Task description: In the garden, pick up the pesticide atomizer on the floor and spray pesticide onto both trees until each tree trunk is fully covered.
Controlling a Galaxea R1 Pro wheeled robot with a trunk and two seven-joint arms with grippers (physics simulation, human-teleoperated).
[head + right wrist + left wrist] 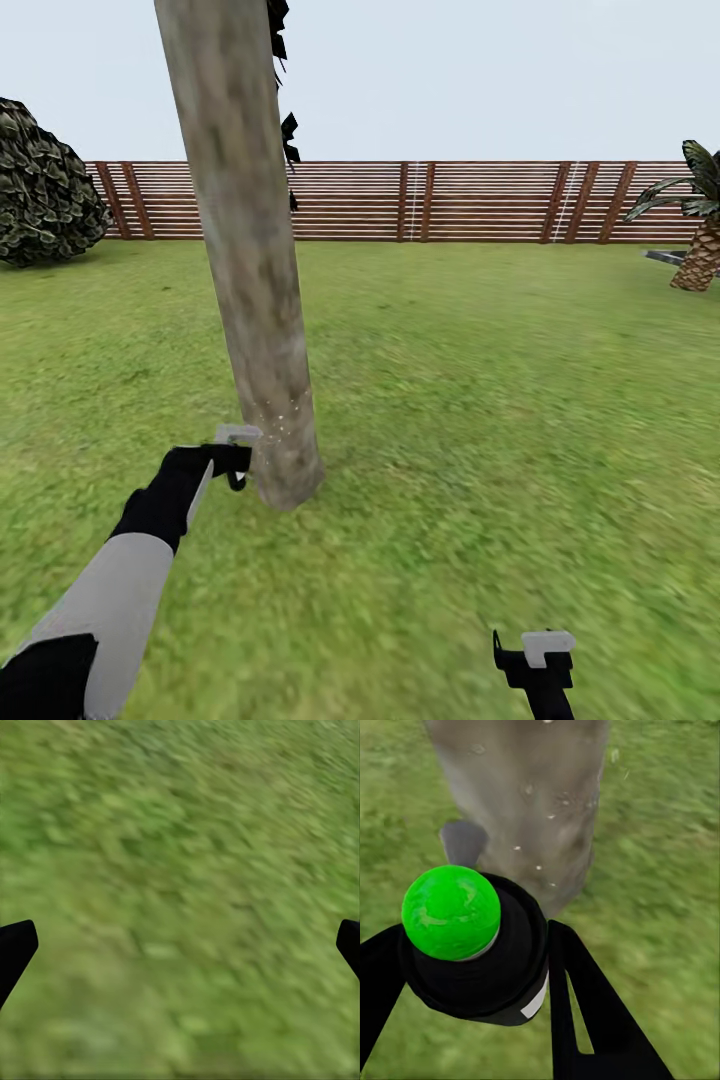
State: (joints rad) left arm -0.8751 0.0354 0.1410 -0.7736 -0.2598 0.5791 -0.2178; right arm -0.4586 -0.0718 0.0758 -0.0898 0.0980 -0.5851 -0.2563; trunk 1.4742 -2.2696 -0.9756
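Observation:
A pale mottled tree trunk (250, 280) rises from the grass lawn (480, 400) just ahead, leaning slightly. My left gripper (236, 462) is held against the trunk's base, shut on the pesticide atomizer (472, 960), a black bottle with a round green top. The left wrist view has the trunk (532, 802) right in front of the atomizer. Whitish pesticide specks (282, 420) dot the bark low down, and the specks (544, 832) show close up too. My right gripper (535, 660) hangs low at the right over grass, open and holding nothing, its fingertips (15, 945) far apart.
A reddish-brown slat fence (430, 200) closes the lawn at the back. A dark leafy bush (45, 190) stands at the far left, a short palm (702, 240) at the far right. Open grass stretches to the right of the trunk.

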